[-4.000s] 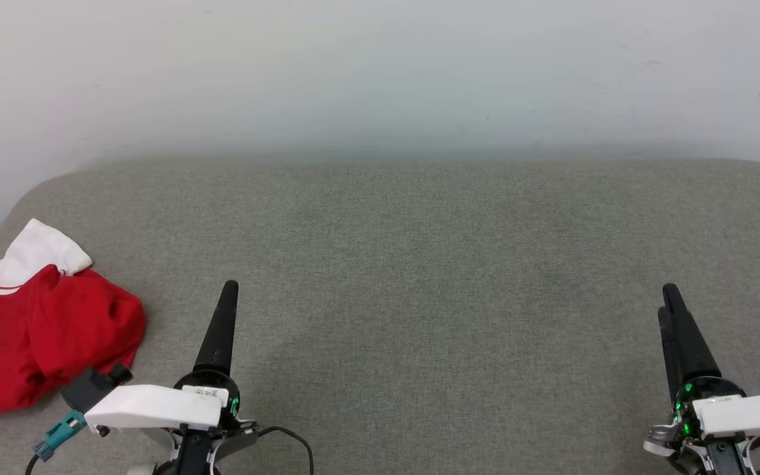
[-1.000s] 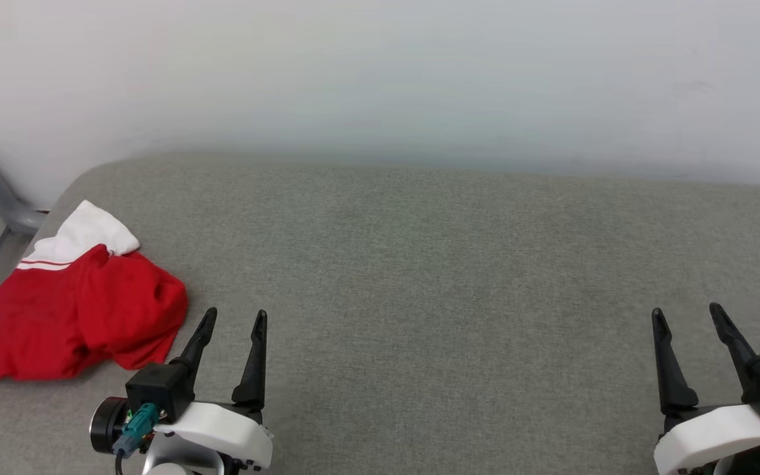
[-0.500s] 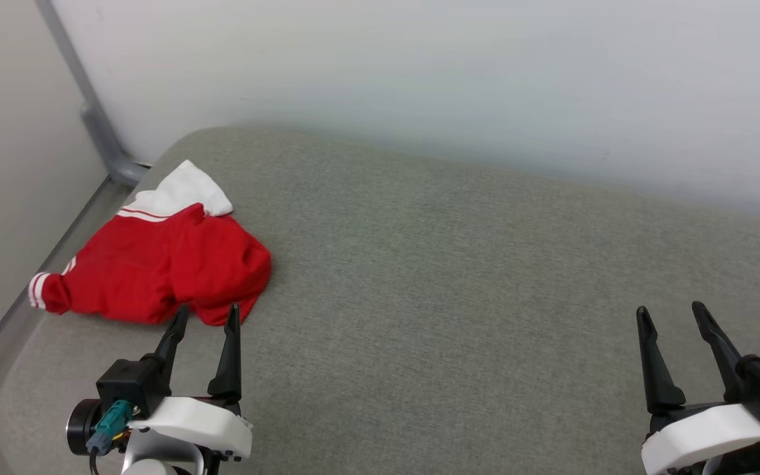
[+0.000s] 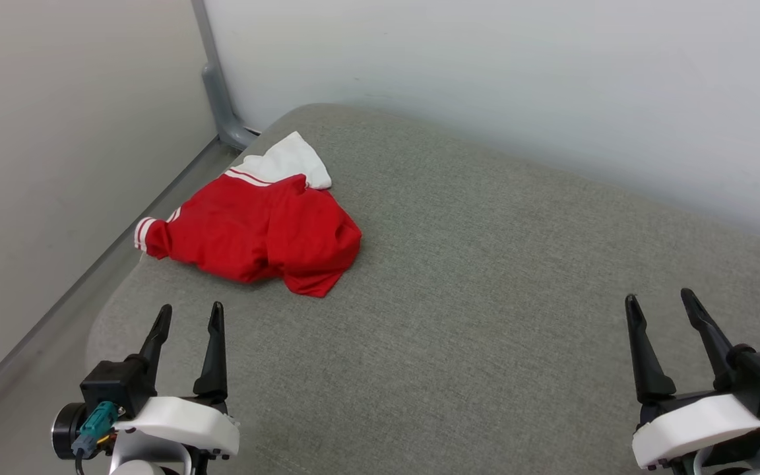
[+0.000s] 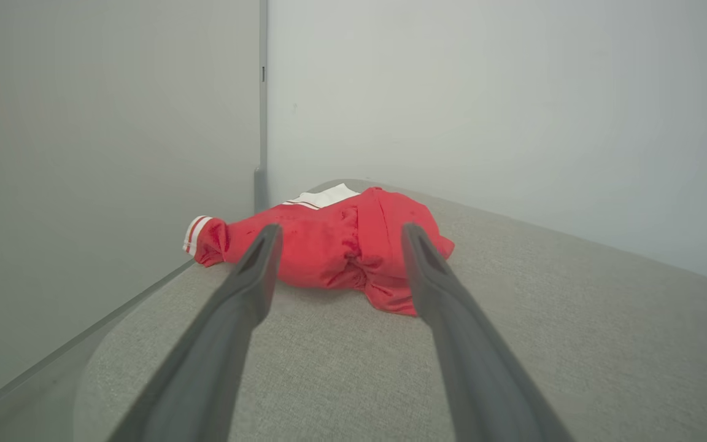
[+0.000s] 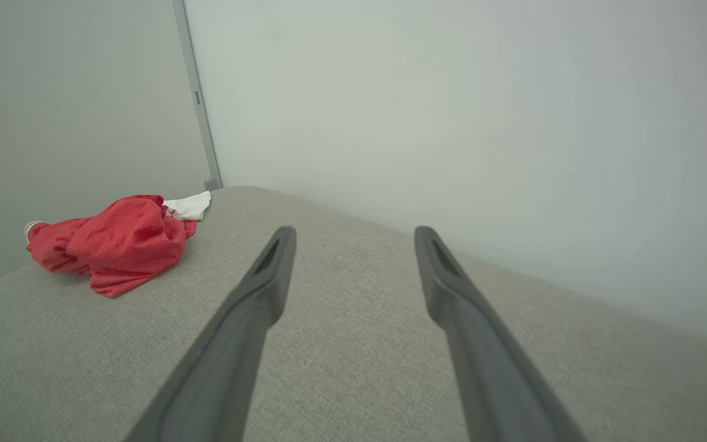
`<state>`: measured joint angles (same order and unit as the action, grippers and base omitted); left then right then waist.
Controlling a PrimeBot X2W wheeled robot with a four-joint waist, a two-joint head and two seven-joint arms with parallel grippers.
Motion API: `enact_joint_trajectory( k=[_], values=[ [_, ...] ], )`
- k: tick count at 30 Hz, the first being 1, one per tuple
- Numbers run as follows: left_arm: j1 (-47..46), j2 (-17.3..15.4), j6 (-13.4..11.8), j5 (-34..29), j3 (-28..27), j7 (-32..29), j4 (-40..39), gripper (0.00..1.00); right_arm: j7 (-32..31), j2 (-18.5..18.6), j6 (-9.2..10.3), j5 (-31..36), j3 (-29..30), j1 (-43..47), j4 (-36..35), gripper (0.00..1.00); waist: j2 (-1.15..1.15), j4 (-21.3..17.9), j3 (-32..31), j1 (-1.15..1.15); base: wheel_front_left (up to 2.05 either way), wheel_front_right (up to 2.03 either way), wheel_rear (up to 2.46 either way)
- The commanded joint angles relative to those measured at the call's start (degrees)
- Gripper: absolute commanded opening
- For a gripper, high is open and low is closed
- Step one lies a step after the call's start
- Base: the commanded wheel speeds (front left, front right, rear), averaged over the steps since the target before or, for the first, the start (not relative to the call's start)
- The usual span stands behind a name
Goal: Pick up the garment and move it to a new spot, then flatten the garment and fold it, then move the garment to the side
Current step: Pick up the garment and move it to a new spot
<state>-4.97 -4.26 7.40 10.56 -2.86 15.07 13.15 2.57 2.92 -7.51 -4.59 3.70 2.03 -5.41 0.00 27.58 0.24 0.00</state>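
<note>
Overhead, garment (image 4: 254,231) lies beyond left claw (image 4: 190,307); wrist view frames it between fingers (image 5: 249,294)

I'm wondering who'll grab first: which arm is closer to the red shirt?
The left arm: the shirt lies just beyond its open jaws, while the right arm sits far across the cushion.

— Bright red on the garment (image 4: 254,231), white on one sleeve (image 4: 291,161).
— Red-and-white stripes at the cuff (image 4: 144,233). Speckled grey-green across the cushion (image 4: 485,277), pale grey on the wall (image 4: 485,79).
</note>
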Motion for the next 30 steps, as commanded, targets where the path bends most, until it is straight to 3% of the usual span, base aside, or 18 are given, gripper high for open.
enact_joint_trajectory(
  k=[1,11,20,26,27,30],
  values=[
    [0.2,0.0,0.1,-0.2,-0.3,0.1,0.1,1.00,0.0,0.0,0.04,0.0,-0.2,-0.6,-0.2,1.00,0.00,0.8,0.1,0.00,0.00,0.00,0.00],
    [-2.1,-1.0,0.1,0.3,0.2,0.2,1.5,1.00,-0.4,0.0,0.04,0.5,-0.7,-0.8,-0.6,1.00,0.00,0.7,0.2,0.00,0.00,0.00,0.00],
    [-14.5,-5.5,0.1,4.5,3.4,-1.3,6.2,1.00,-2.6,0.0,0.04,2.7,-1.8,-3.0,-3.1,1.00,0.00,-3.7,4.5,0.00,0.00,0.00,0.00],
    [-25.4,-10.2,0.1,9.0,3.8,-8.2,10.7,1.00,-4.1,0.0,0.04,4.4,-1.8,-5.1,-5.7,1.00,0.00,-8.5,9.9,0.00,0.00,0.00,0.00],
    [-29.8,-12.7,0.1,11.4,4.3,-13.4,14.1,1.00,-4.3,0.0,0.04,5.0,-1.6,-6.4,-6.8,1.00,0.00,-10.8,13.0,0.00,0.00,0.00,0.00],
    [-34.3,-15.8,0.1,14.1,4.7,-19.2,17.5,1.00,-4.3,0.0,0.04,5.4,-1.8,-8.0,-7.6,1.00,0.00,-13.0,16.4,0.00,0.00,0.00,0.00]
  ],
)
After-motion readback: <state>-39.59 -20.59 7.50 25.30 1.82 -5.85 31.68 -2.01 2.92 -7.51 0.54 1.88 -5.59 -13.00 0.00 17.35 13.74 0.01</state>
